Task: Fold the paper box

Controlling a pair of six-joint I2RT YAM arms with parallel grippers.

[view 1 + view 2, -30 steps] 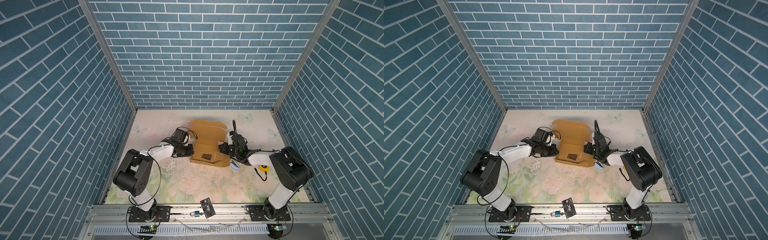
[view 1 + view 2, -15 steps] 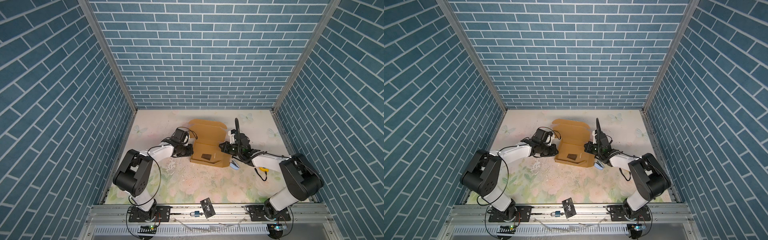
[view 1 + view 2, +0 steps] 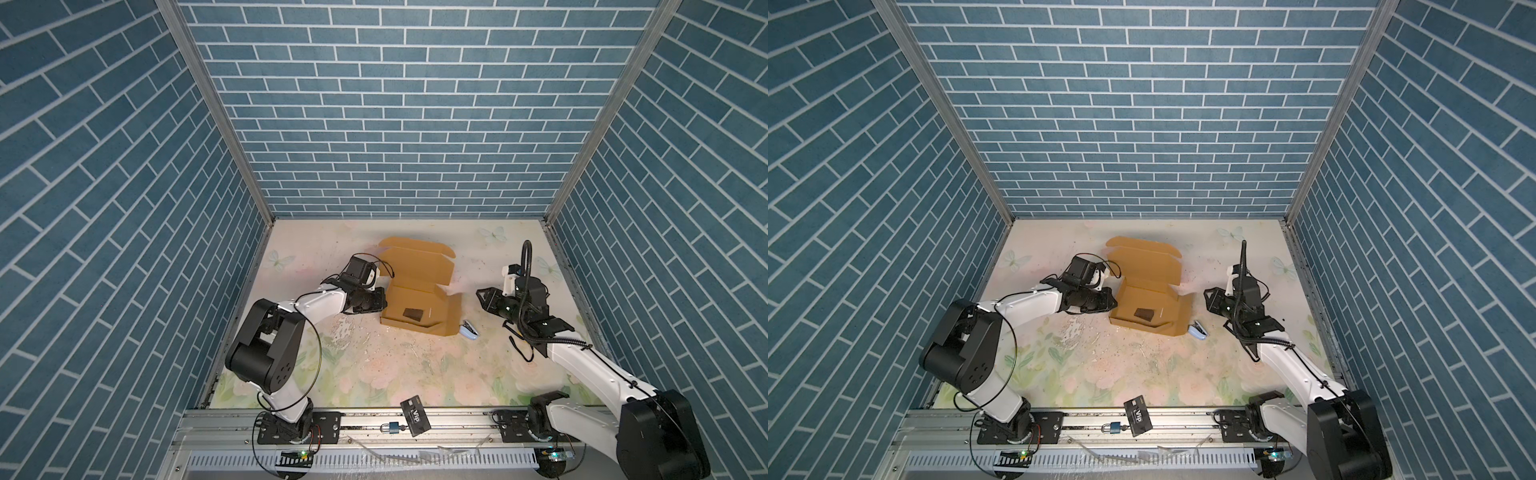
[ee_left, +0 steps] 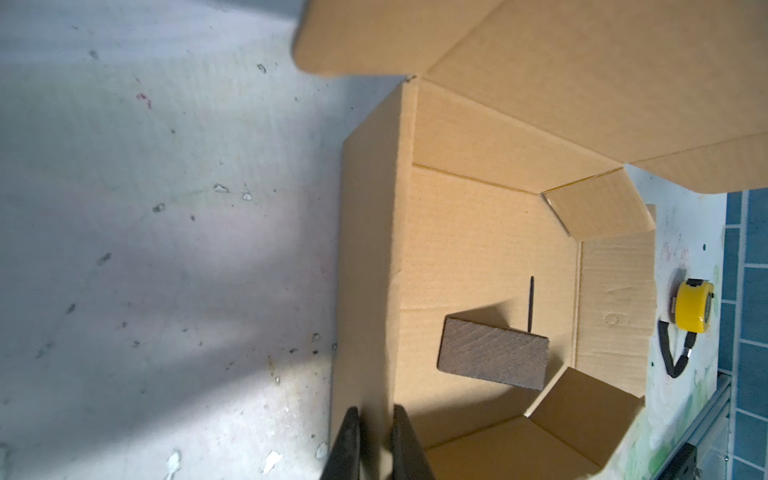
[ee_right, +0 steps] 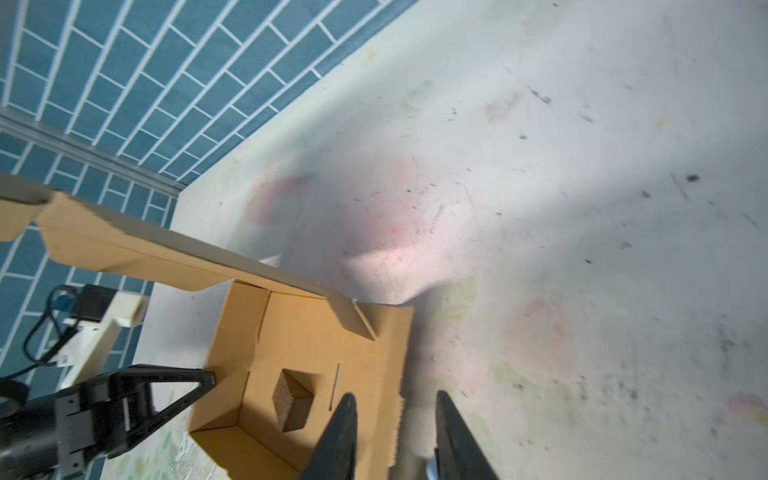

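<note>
The paper box point(image 3: 415, 291) sits open side up at mid-worktop point(image 3: 374, 365). Its long axis runs left to right, with the lid flap pointing at the rear wall. The left hand point(image 4: 375, 409) pinches its left side wall. The right hand point(image 5: 395, 395) is spread open near its right flap, apart from it.

left end effector point(image 4: 375, 412) | pinching paper box point(image 4: 478, 232) wall (block point(image 4: 492, 357) inside)

Block point(image 3: 413, 314) inside the paper box point(image 3: 417, 286), left claw point(image 4: 376, 444) on its left wall, right claw point(image 5: 395, 432) apart.
</note>
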